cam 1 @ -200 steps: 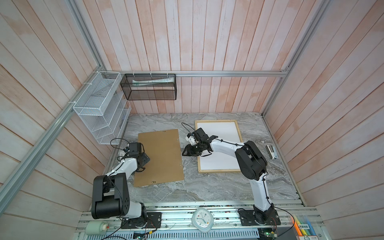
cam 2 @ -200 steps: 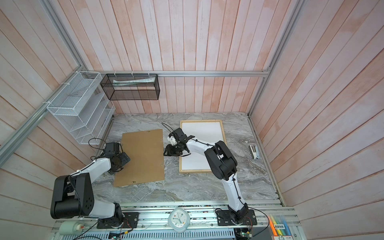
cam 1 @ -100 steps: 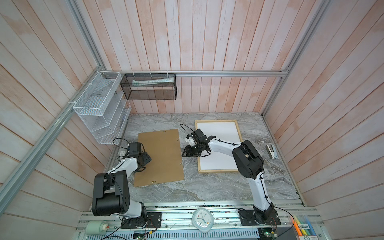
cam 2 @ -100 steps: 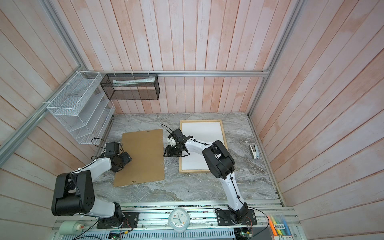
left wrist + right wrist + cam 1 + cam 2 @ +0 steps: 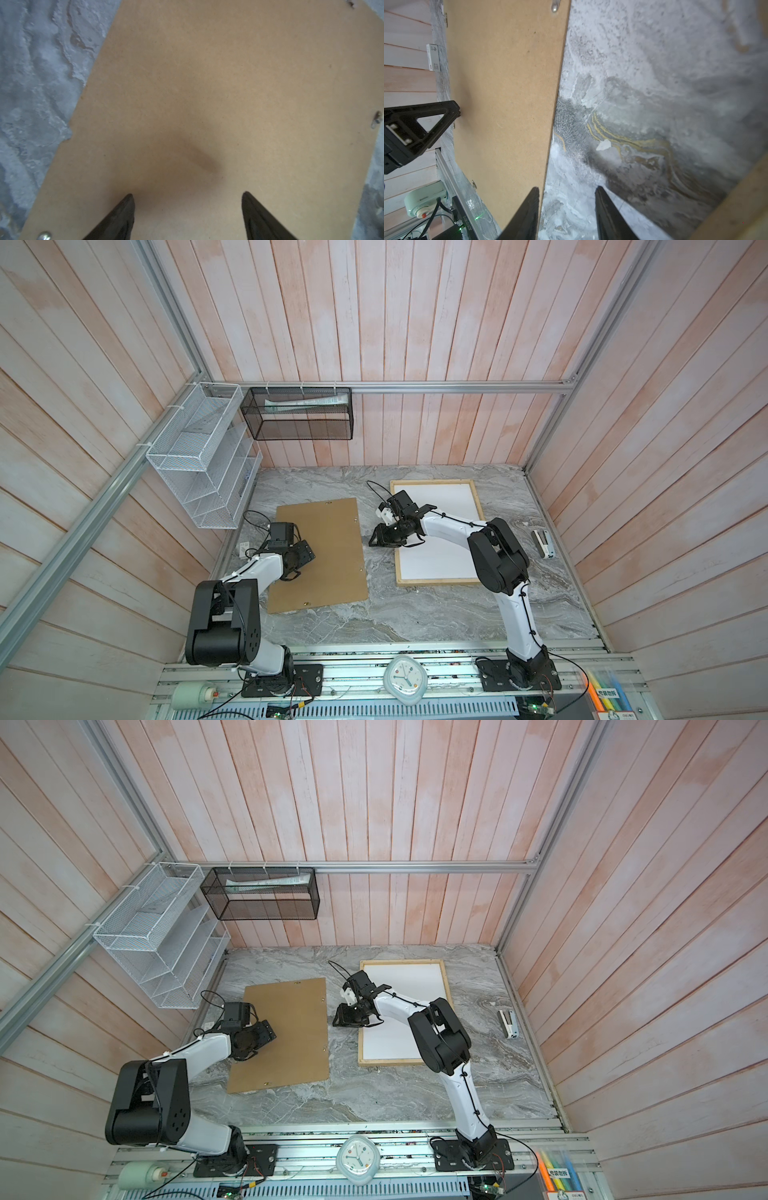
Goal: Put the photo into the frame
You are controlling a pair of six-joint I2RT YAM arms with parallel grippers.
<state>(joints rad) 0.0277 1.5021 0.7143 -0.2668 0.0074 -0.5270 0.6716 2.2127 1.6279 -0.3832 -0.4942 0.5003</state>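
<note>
Hovering my left gripper (image 5: 188, 195) over the brown backing board (image 5: 328, 539), I see its jaws apart, empty. My right gripper (image 5: 566, 189), also released, hangs between this board and the frame (image 5: 436, 581); the photo (image 5: 440, 510) lies inside, white back up.

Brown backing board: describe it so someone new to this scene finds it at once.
On the grey marble tabletop, look at the left half, below the left hand. The backing board is a flat, plain brown sheet, unlike the white-filled pale wooden frame to its right.
</note>
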